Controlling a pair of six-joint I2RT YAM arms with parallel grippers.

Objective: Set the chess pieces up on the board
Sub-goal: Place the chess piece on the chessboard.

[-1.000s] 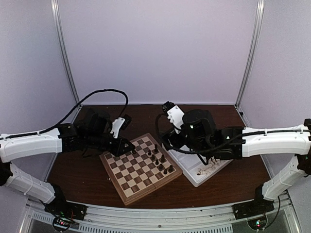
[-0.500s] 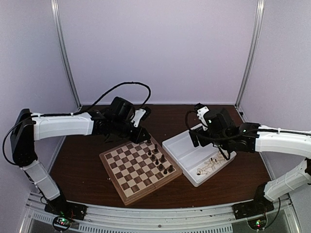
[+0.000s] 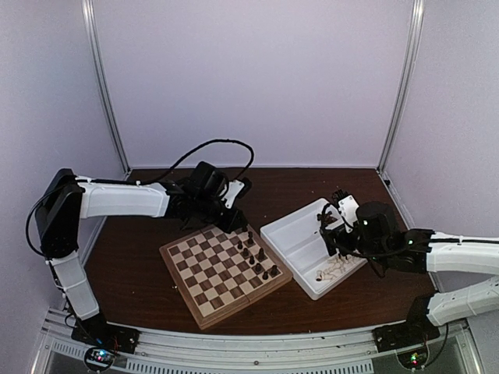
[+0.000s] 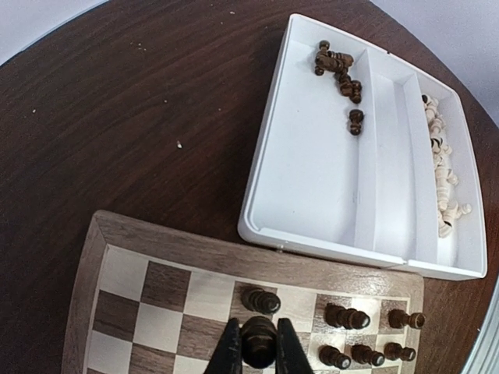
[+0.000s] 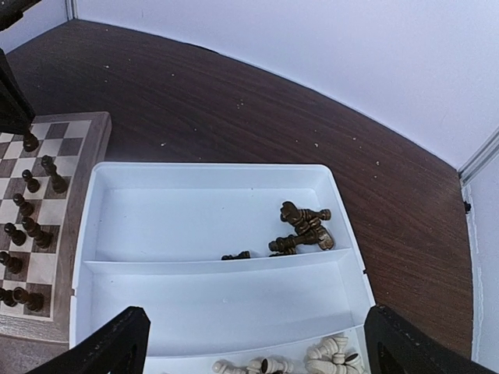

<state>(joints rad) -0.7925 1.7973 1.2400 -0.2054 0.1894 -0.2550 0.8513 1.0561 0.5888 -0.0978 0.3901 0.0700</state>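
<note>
The chessboard [image 3: 207, 288] lies mid-table, and its far edge shows in the left wrist view [image 4: 156, 257]. Several dark pieces [image 3: 256, 253] stand along its right side. My left gripper [image 3: 234, 221] is shut on a dark piece [image 4: 259, 341], low over a square near the board's far right corner, just behind another standing dark piece [image 4: 261, 300]. My right gripper [image 5: 261, 354] is wide open and empty above the white tray [image 5: 195, 210]. The tray holds lying dark pieces [image 5: 302, 230] in one compartment and cream pieces [image 5: 327, 358] in the other.
The white tray [image 3: 290, 234] sits against the board's right edge. The board's right side with its pieces shows at the left of the right wrist view [image 5: 86, 128]. A black cable [image 3: 210, 145] loops above the left arm. Enclosure walls and posts surround the dark table.
My left arm has reached further right and forward, to the board's far right corner. My right arm has drawn back to the right, away from the board, and now hangs over the tray.
</note>
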